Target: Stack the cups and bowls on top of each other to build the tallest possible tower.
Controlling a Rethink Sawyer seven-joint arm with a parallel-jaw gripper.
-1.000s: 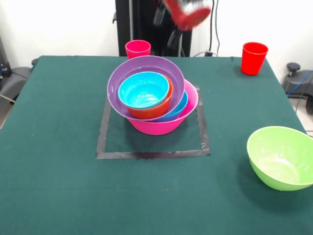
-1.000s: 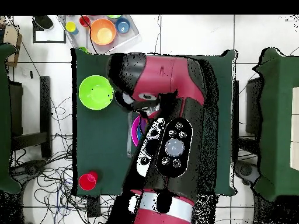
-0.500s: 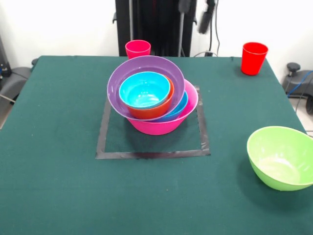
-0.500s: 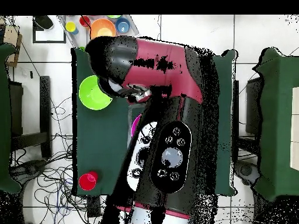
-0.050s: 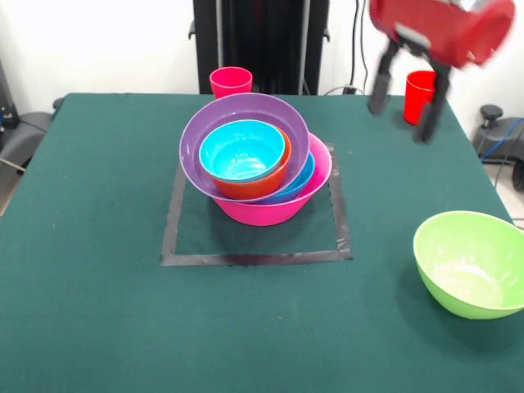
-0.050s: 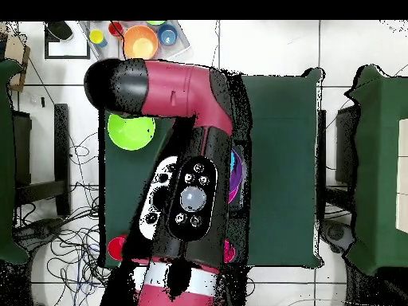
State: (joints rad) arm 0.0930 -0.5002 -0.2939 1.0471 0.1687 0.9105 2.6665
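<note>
Gripper: the gripper [image 5: 403,100] hangs in the air at the far right of the table, its two dark fingers [image 5: 380,80] spread apart with nothing between them; the red cup shows through the gap behind them.
Arm: the red and black arm [image 6: 187,143] covers most of the table's middle in the overhead view; in the front view only its red end shows at the top right.
Tower: the pink bowl [image 5: 266,209] sits as the base inside the black tape square [image 5: 250,258], at the middle of the table. A blue bowl [image 5: 301,180] shows as a sliver inside it, then the purple bowl [image 5: 244,113] tilted toward the left, an orange bowl [image 5: 246,185] in that, and a light blue bowl [image 5: 241,151] on top.
Green bowl: the lime green bowl [image 5: 468,262] stands upright by the right edge of the table, near the front, well apart from the tower.
Cups: the pink-red cup [image 5: 231,82] stands at the far edge just behind the tower; the red cup [image 5: 419,92] stands near the far right corner, partly hidden by the fingers.
Open room: the green table [image 5: 90,246] is bare along the whole left side and across the front; a bare strip lies between the tape square and the green bowl.
Off the table: a tray [image 6: 139,40] with small coloured bowls lies on the floor beyond one table corner in the overhead view.
</note>
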